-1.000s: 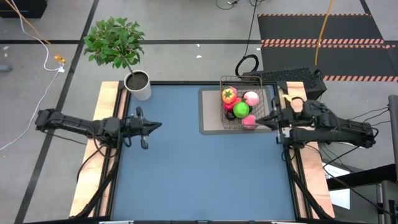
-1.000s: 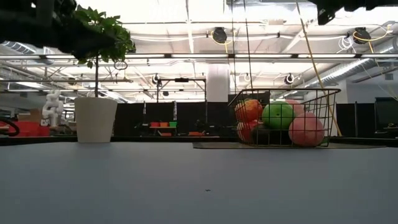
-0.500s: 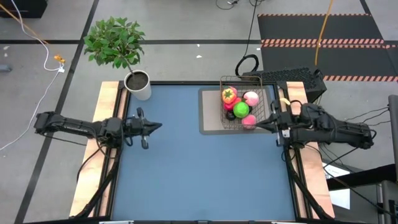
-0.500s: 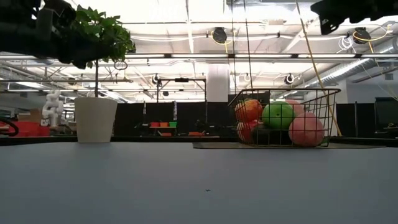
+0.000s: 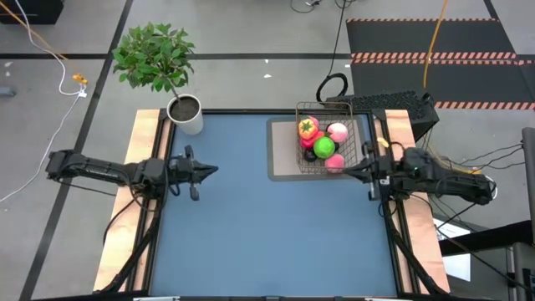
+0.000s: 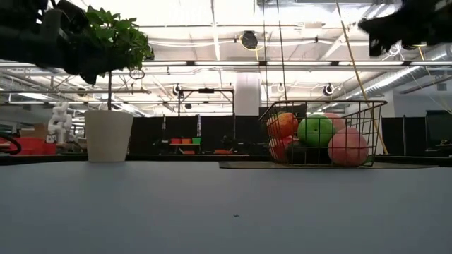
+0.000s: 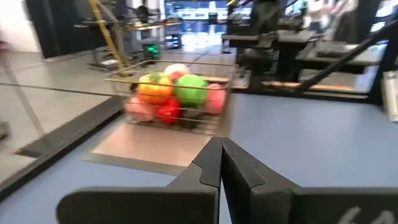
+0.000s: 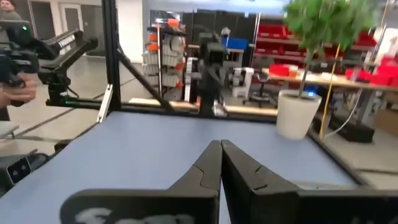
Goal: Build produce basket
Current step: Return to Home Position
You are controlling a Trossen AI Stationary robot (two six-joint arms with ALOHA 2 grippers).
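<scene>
The basket (image 5: pixel 358 125) stands on a tan mat (image 5: pixel 280 150) near the desk's (image 5: pixel 251 226) far right corner; it holds the produce (image 5: pixel 334 161), including orange pepper (image 5: pixel 308 128), pink peach (image 5: pixel 337 131) and green apple (image 5: pixel 324 148); left claw (image 5: pixel 214 170), closed and empty, at the left edge; right claw (image 5: pixel 347 170), closed and empty, at the right edge beside the basket.

High view: bright, even overhead light; blue desk (image 5: pixel 251 217) flat-lit, no glare, hardly any shadow on it.

Low view: strongly backlit. Ceiling lights along top of frame blown to white. Arms in upper corners and plant (image 6: pixel 116 39) at upper left reduced to dark silhouettes. Desk in lower half dim grey. Produce (image 6: pixel 316 137) right of centre well lit from above.

Left wrist view: pale sheen on desk at right of frame; left gripper (image 7: pixel 221 142) near-black, little detail.

Right wrist view: room bright, pale glare along top edge; right gripper (image 8: pixel 221 142) equally dark.
</scene>
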